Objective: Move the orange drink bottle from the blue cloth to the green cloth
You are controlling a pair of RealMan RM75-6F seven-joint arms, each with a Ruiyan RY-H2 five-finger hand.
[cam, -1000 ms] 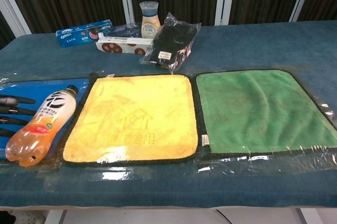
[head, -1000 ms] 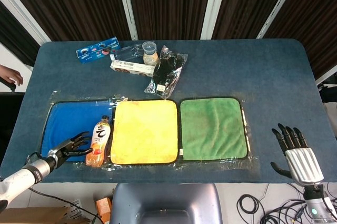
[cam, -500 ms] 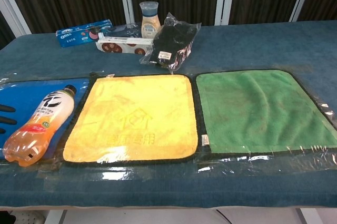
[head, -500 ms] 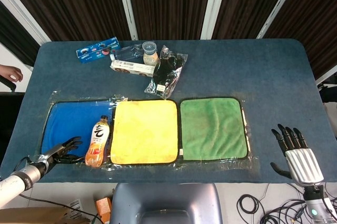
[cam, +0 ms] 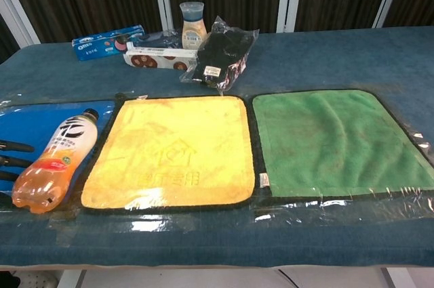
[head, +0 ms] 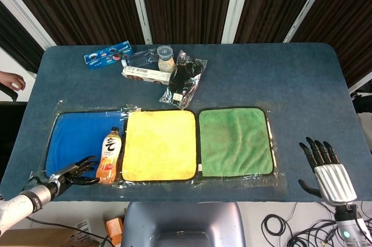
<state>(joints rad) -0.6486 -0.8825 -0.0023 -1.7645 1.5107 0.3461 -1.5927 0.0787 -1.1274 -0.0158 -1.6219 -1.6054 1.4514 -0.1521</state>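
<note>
The orange drink bottle [head: 108,155] [cam: 57,159] lies on its side on the right edge of the blue cloth [head: 75,136] [cam: 47,120], cap pointing away from me. My left hand [head: 74,171] [cam: 12,160] sits low at the cloth's near corner, just left of the bottle's base, fingers spread and holding nothing. Whether it touches the bottle is unclear. The green cloth [head: 235,141] [cam: 336,139] lies bare at the right of the row. My right hand [head: 325,168] hovers open off the table's near right corner, only in the head view.
A yellow cloth [head: 158,144] [cam: 173,152] lies between the blue and green ones. At the back stand a blue biscuit pack [head: 107,54], a long box [head: 145,74], a jar [head: 165,58] and a black packet [head: 185,81]. A person's hand [head: 11,81] shows at the left edge.
My left hand drew back from the bottle toward the table's near edge, then edged right toward it again. The bottle stays on the blue cloth, barely shifted. The right hand is still.
</note>
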